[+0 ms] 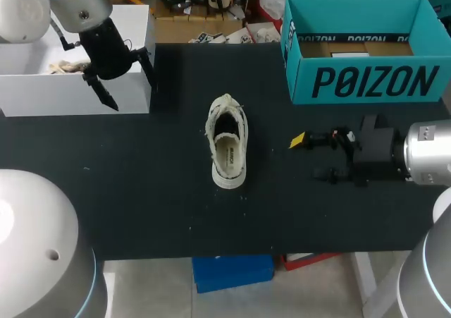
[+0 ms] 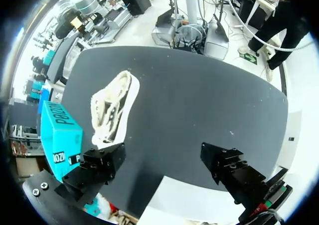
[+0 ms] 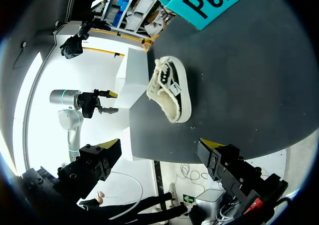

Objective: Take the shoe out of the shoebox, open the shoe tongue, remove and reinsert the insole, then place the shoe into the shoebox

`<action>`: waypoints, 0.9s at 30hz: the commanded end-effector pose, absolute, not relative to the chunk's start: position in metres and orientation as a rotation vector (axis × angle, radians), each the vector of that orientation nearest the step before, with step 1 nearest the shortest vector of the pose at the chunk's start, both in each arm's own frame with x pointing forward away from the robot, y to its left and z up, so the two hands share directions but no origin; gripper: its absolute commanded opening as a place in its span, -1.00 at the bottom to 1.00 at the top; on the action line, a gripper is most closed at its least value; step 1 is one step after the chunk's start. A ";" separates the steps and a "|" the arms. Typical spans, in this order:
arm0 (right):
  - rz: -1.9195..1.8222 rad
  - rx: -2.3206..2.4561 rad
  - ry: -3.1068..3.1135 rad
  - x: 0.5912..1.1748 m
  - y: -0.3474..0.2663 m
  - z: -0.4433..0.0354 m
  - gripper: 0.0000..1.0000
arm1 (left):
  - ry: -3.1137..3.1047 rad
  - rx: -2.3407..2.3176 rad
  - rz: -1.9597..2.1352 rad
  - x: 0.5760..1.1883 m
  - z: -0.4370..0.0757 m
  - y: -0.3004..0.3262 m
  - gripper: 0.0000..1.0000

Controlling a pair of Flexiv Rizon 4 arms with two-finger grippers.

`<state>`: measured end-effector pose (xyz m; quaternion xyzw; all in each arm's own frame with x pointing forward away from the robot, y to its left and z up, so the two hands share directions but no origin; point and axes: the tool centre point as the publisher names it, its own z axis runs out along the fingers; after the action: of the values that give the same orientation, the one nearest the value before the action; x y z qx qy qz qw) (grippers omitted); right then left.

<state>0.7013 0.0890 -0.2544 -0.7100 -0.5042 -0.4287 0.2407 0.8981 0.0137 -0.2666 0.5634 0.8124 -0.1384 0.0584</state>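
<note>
The shoe [image 1: 228, 143] stands on its sole in the middle of the black bench [image 1: 141, 205], already out of the shoebox, and neither tool touches it. I judge the step in hand to be opening the tongue, with the insole work to follow.

The shoe's long axis runs nearly straight up and down the head view. The heel end, with the opening and the insole showing inside, lies toward the lower edge. The laced, frayed front seems to point toward the upper edge, at the far side of the bench.

At middle right the right tool [image 1: 310, 157] hangs well above the bench, spread wide and empty, aimed leftward at the shoe's side but well apart from it. The next move probably calls for one tool to steady the heel while the other comes down on the tongue and lifts it forward.

Farther back, in the upper left, the left tool [image 1: 132, 96] hangs wide and empty before a white box [image 1: 42, 92]. The teal shoebox [image 1: 366, 82] stands open in the upper right.
</note>
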 end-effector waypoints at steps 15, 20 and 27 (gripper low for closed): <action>-1.172 -1.944 -1.379 0.701 0.089 -0.254 1.00 | 2.463 1.709 -0.414 0.898 -0.267 0.014 1.00; -1.172 -1.944 -1.379 0.701 0.089 -0.254 1.00 | 2.463 1.709 -0.414 0.898 -0.267 0.014 1.00; -1.172 -1.944 -1.379 0.701 0.089 -0.254 1.00 | 2.452 1.753 -0.383 0.896 -0.273 0.005 1.00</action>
<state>0.7013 0.0890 -0.2544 -0.7100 -0.5042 -0.4287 0.2407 0.8957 0.0130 -0.2688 0.5722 0.8070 -0.1350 0.0552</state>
